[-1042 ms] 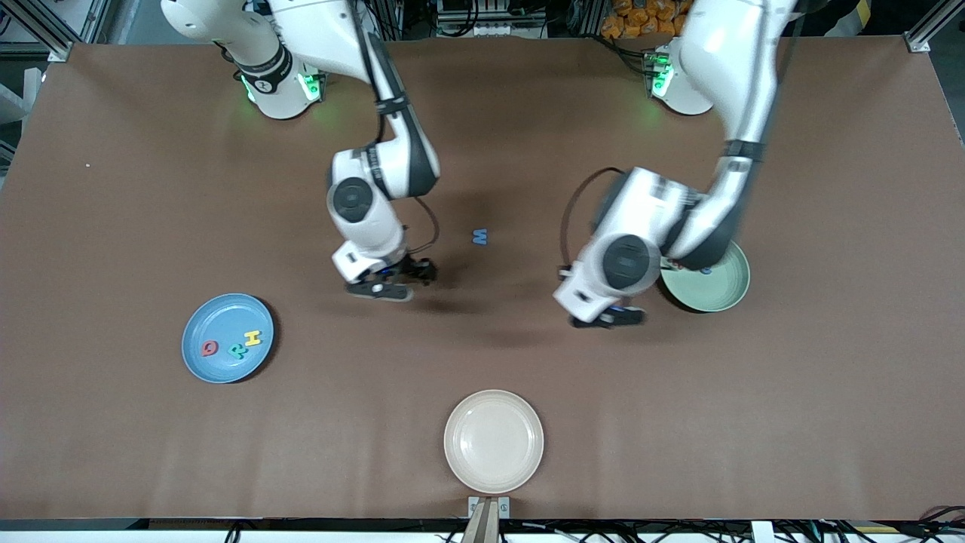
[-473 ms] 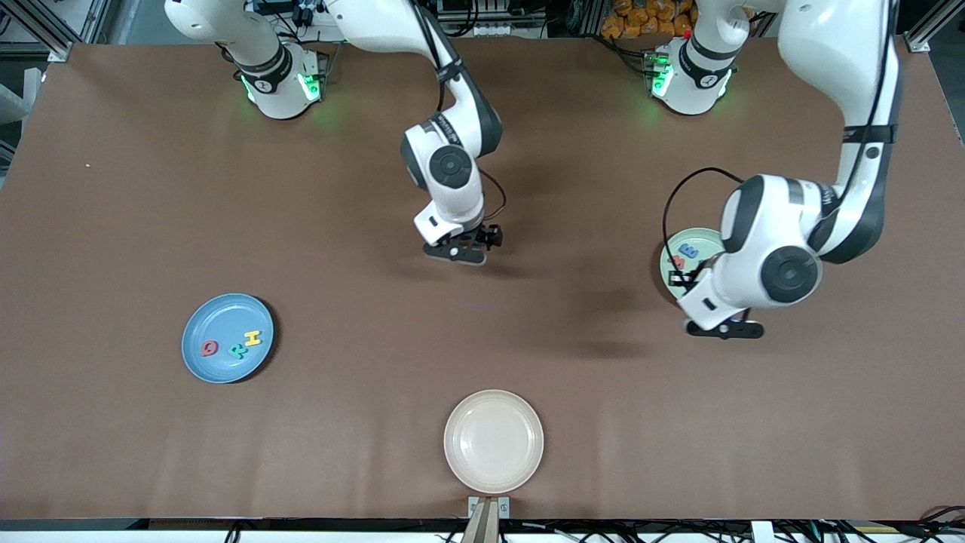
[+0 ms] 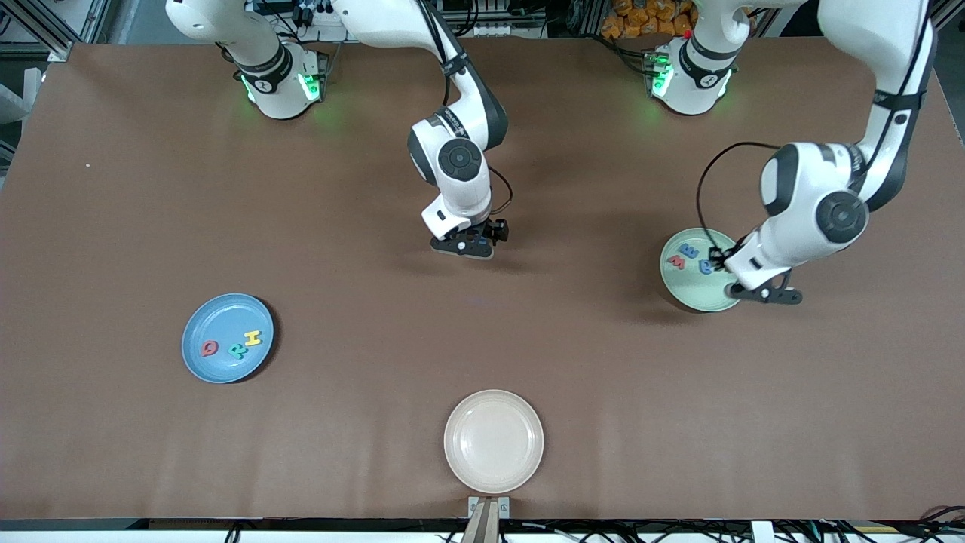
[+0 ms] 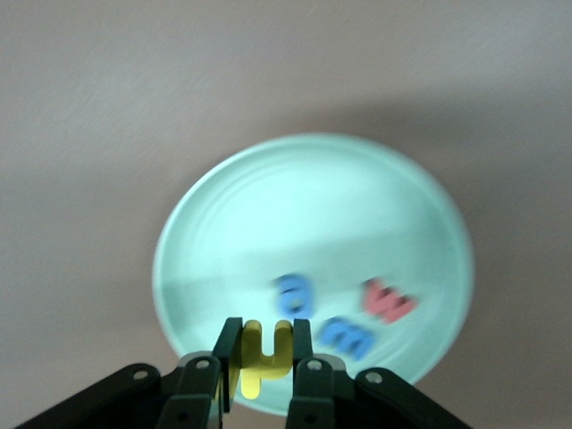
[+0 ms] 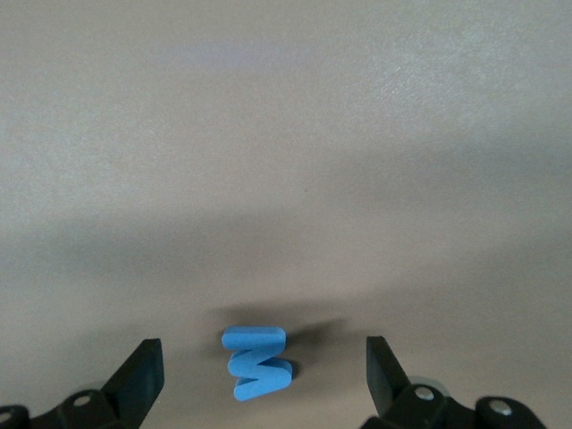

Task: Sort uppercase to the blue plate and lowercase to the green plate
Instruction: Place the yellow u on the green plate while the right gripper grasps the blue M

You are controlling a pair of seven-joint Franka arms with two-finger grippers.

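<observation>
Brown table (image 3: 113, 226); blue foam "M" (image 5: 257, 363).

brown table (image 3: 113, 226); sky-blue plate (image 3: 203, 317) with red Q (image 3: 209, 348), teal-green R (image 3: 237, 349), yellow H (image 3: 252, 338); mint-green plate (image 3: 697, 294) with red w (image 3: 676, 262), blue m (image 3: 687, 250), blue round letter (image 3: 706, 265); yellow letter (image 4: 259, 356); blue M (image 5: 257, 364); plain cream plate (image 3: 494, 441)
</observation>
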